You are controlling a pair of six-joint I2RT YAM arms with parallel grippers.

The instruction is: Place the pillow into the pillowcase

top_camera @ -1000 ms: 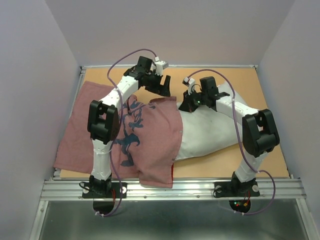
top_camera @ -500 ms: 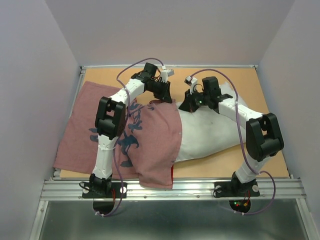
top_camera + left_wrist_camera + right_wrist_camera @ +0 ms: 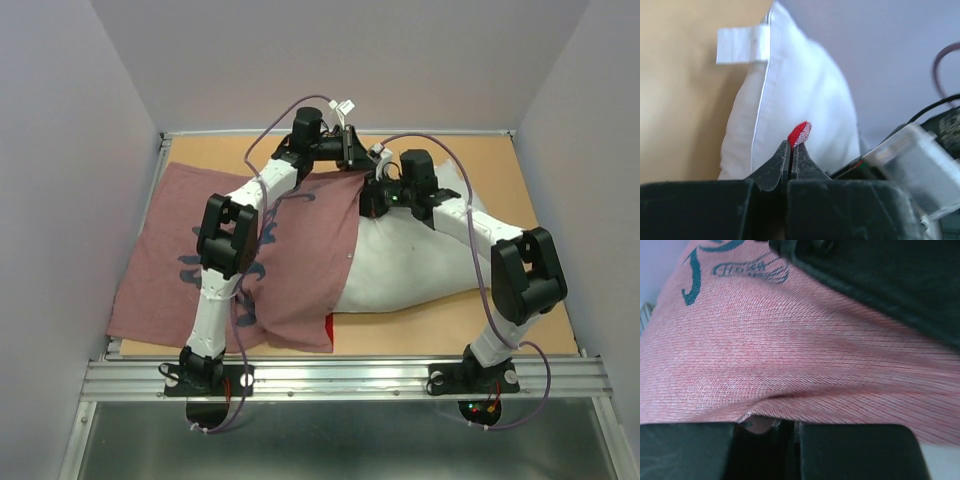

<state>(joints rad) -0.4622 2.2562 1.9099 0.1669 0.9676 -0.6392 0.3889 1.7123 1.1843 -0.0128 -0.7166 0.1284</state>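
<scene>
Far corner of the pillowcase (image 3: pixel 180 250) mouth: the left gripper (image 3: pixel 791 152), fingers closed, pinches the red hem and the right gripper (image 3: pixel 786 426), likewise closed, nips the pink face, apparently to draw the sleeve over the pillow (image 3: pixel 420 265), which lies half-sheathed on the table (image 3: pixel 530 180).

pillowcase (image 3: pixel 300 268): dull pinkish-red, dark blue brush marks, bright red edge | pillow (image 3: pixel 410 265): plain white

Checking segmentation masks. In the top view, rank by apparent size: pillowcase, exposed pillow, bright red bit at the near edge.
1. pillowcase
2. pillow, exposed part only; the rest is under cloth
3. bright red bit, a small sliver
</scene>
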